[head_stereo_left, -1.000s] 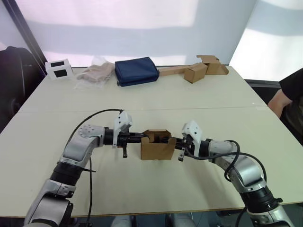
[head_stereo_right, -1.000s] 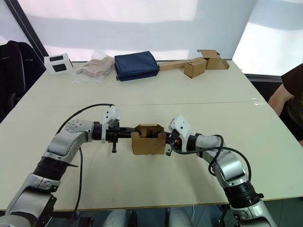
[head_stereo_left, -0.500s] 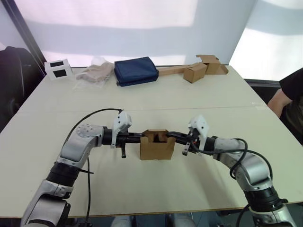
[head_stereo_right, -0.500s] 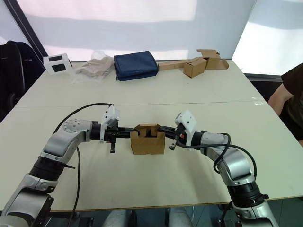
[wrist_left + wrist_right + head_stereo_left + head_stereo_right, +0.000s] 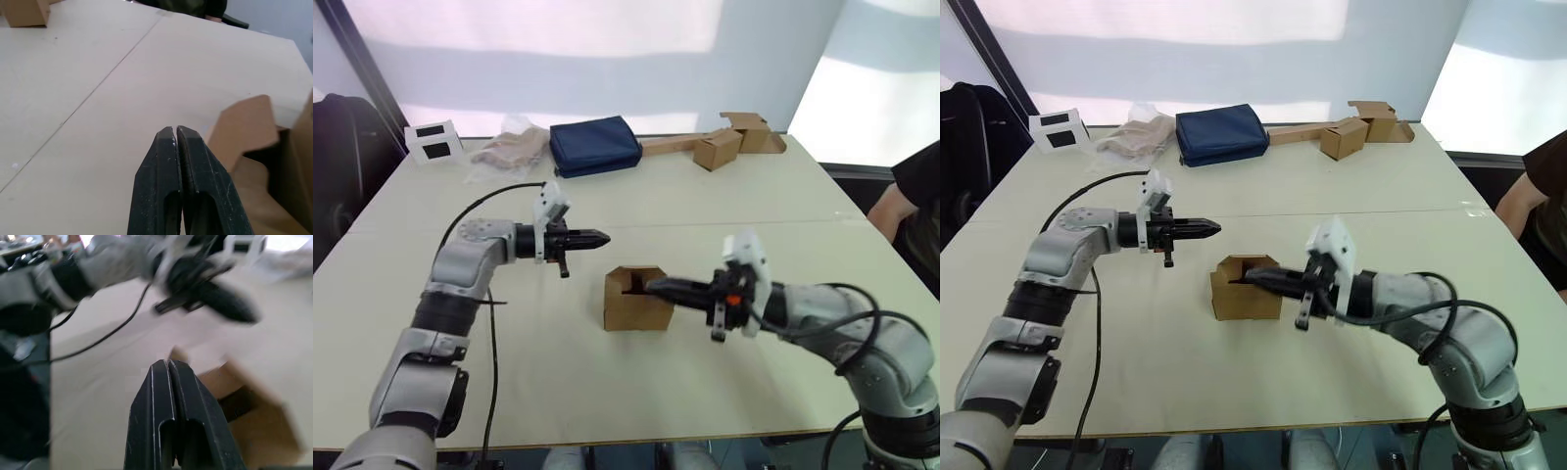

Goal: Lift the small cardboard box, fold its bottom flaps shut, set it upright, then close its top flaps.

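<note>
The small cardboard box [image 5: 637, 301] sits upright on the table [image 5: 636, 382], near its middle, with its top flaps [image 5: 636, 277] partly raised and the opening facing up. The right gripper [image 5: 651, 287] reaches in from the right, its black fingers pressed together, the tips above the box. The left gripper [image 5: 604, 236] hangs to the far left of the box, apart from it, fingers together and pointing right. Along the far edge lie a white device [image 5: 435, 142], a crumpled plastic bag [image 5: 512, 149], a dark blue pouch [image 5: 595, 146] and a smaller tan box [image 5: 718, 151] with a long cardboard strip [image 5: 671, 147]. A person's arm [image 5: 901, 201] shows at the right edge.
</note>
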